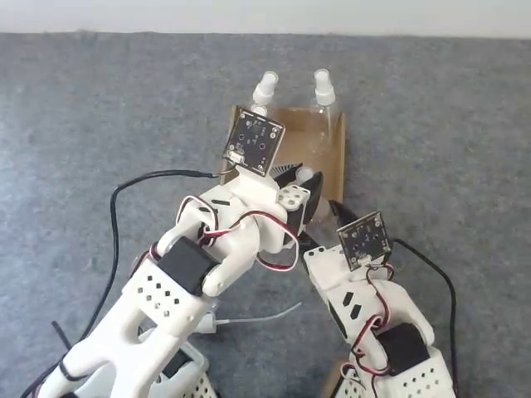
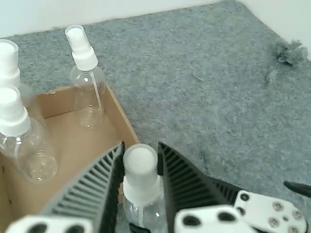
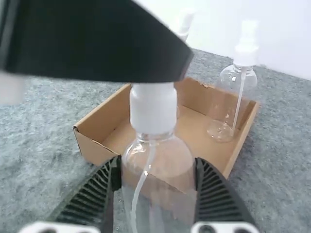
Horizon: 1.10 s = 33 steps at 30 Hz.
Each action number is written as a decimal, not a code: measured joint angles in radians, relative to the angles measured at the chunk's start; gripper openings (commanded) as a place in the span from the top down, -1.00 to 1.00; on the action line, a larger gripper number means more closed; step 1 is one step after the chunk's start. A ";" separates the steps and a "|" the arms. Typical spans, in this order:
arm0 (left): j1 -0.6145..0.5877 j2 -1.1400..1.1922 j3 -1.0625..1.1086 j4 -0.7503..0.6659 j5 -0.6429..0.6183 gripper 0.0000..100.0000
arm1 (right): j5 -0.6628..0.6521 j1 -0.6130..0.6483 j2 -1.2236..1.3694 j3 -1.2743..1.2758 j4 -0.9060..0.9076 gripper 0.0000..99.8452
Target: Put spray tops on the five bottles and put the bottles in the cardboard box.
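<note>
A clear bottle (image 3: 155, 162) stands upright just in front of the cardboard box (image 3: 97, 131), with my right gripper (image 3: 156, 167) shut around its body. My left gripper (image 2: 140, 146) is shut on the white spray top (image 2: 141, 167) sitting on that bottle's neck. From above, the left gripper (image 1: 300, 189) hangs over the box's near right corner, with the right gripper (image 1: 320, 225) just below it. Inside the box (image 1: 340, 157) two capped bottles (image 1: 265, 87) (image 1: 323, 87) stand at the far end. In the left wrist view three capped bottles (image 2: 85, 73) (image 2: 14, 131) (image 2: 6, 60) stand in the box (image 2: 119, 114).
The table is covered with grey carpet. A thin white dip tube (image 1: 257, 317) lies on it between the two arm bases. A black cable (image 1: 116, 215) loops to the left of the left arm. A lint clump (image 2: 291, 51) lies off to the box's right.
</note>
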State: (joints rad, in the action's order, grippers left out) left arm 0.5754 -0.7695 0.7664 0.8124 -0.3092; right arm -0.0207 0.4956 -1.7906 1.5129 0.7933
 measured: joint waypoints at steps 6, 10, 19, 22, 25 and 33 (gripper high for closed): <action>-0.008 0.005 0.003 0.014 0.003 0.53 | 0.002 -0.005 -0.002 -0.002 -0.002 0.99; -0.002 0.012 0.017 0.049 0.005 0.49 | 0.003 -0.026 -0.002 -0.002 -0.002 0.99; -0.003 0.014 -0.129 0.273 -0.026 0.36 | 0.003 -0.025 -0.003 -0.003 -0.012 0.99; -0.003 0.014 -0.167 0.316 -0.026 0.36 | 0.003 -0.020 -0.003 0.028 -0.052 0.99; -0.003 0.014 -0.213 0.354 -0.023 0.36 | 0.003 -0.020 -0.003 0.040 -0.071 0.99; -0.140 -0.135 -0.279 0.439 0.083 0.36 | 0.003 -0.020 -0.003 0.040 -0.074 0.99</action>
State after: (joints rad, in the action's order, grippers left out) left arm 0.4358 -0.9045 0.4872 1.2513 -0.2263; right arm -0.0176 0.4757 -1.7937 1.5528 0.7196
